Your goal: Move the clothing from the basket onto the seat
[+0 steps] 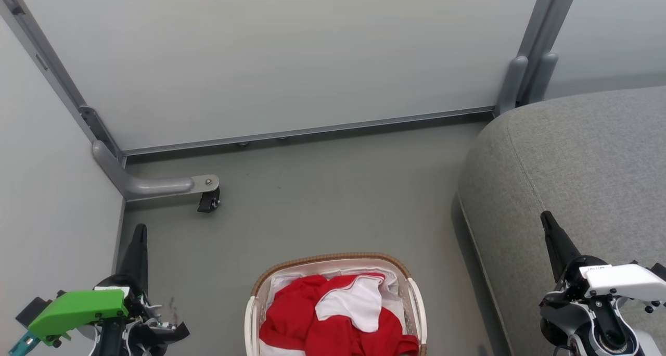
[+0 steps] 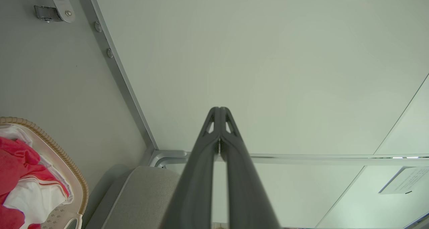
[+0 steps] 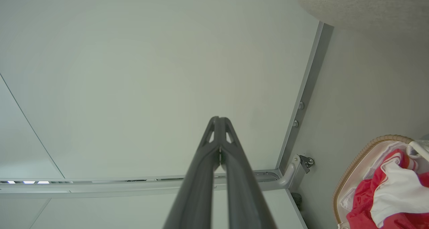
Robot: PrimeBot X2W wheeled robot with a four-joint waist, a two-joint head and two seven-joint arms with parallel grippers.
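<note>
Clothing sits in the basket beside the seat, seemingly untouched. Left gripper and right gripper hover, fingers together; one must open and reach in.

**Head view.** I saw a plain grey floor across the centre. It was bounded at 12 o'clock by a pale back panel standing on a metal bottom rail. At 9 o'clock a side panel met it at a corner. From there a curved grey support foot reached over the floor, ending in a small black caster. At 2 o'clock I noted a pair of grey posts, with a further panel beyond.

**Left wrist view.** A white printed notice, too small for me to read, lay at 4 o'clock.

**Right wrist view.** Two bolts sat on a frame rail at 3 o'clock.
</note>
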